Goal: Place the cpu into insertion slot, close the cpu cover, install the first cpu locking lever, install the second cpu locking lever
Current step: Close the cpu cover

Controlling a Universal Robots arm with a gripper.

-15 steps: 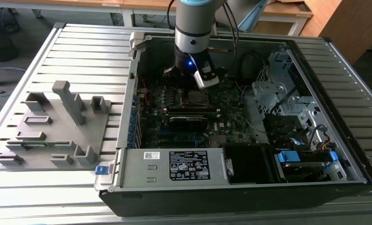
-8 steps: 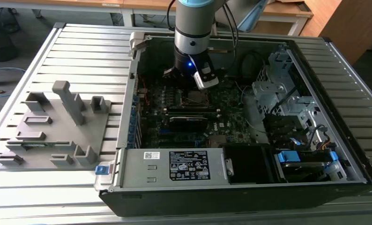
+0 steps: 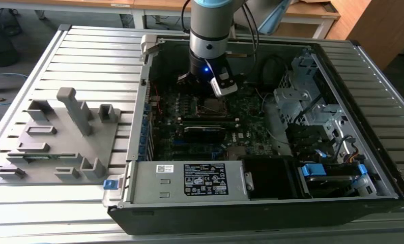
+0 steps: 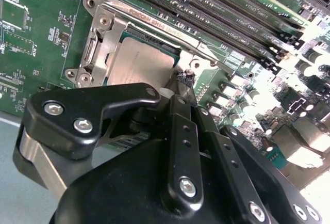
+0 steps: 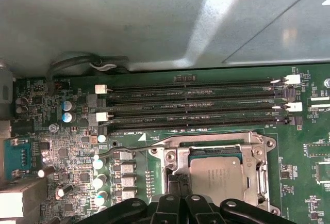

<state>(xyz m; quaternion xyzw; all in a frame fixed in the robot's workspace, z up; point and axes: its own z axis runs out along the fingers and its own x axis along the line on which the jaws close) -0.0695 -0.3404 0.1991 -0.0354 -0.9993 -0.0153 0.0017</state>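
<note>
An open computer case [image 3: 256, 213] is shown lying on the slatted desk [image 3: 86, 46], with the arm [image 3: 212, 25] pointed down into it above the green motherboard [image 5: 129, 139]. The tool [image 4: 184, 79] is seen with its fingertips drawn together at a corner of the insertion slot [image 3: 212, 105], near the long memory slots [image 5: 196, 105]; whether anything is pinched between them cannot be told. The cpu cover [image 5: 178, 157] is laid flat over the slot, and the cpu [image 5: 216, 175] is seated inside, framed by the cover's window.

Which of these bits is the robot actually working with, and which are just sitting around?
In use: gripper, cpu, cpu cover.
Just lying about: memory slots, grey fixture tray, white-labelled silver box.
</note>
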